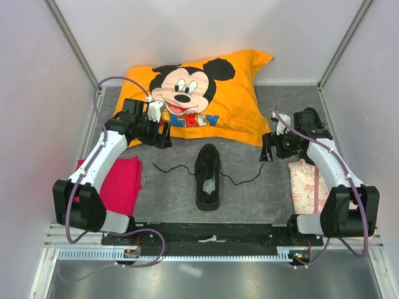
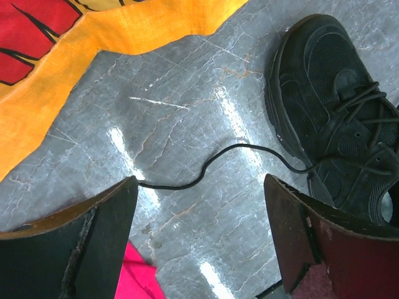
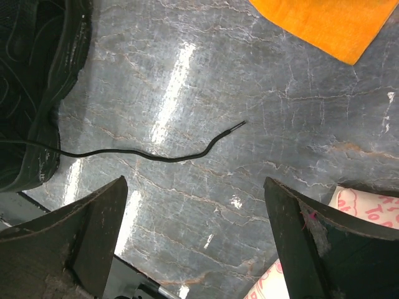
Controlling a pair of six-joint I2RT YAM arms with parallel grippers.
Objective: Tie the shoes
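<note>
One black low-top shoe point(image 1: 207, 176) lies in the middle of the grey table, toe toward the pillow, its pale insole showing. Its laces are untied: one thin black lace point(image 1: 171, 167) trails left, the other lace point(image 1: 244, 181) trails right. My left gripper point(image 1: 163, 136) is open and empty above the table, left of the shoe; the left wrist view shows the shoe point(image 2: 336, 106) and the left lace point(image 2: 206, 171). My right gripper point(image 1: 267, 151) is open and empty to the right; its view shows the right lace point(image 3: 162, 154) and the shoe's side point(image 3: 37, 93).
An orange Mickey Mouse pillow point(image 1: 199, 93) lies at the back. A red cloth point(image 1: 121, 180) lies at the left, a pale printed cloth point(image 1: 305, 184) at the right. A black rail point(image 1: 212, 233) runs along the near edge. White walls close the sides.
</note>
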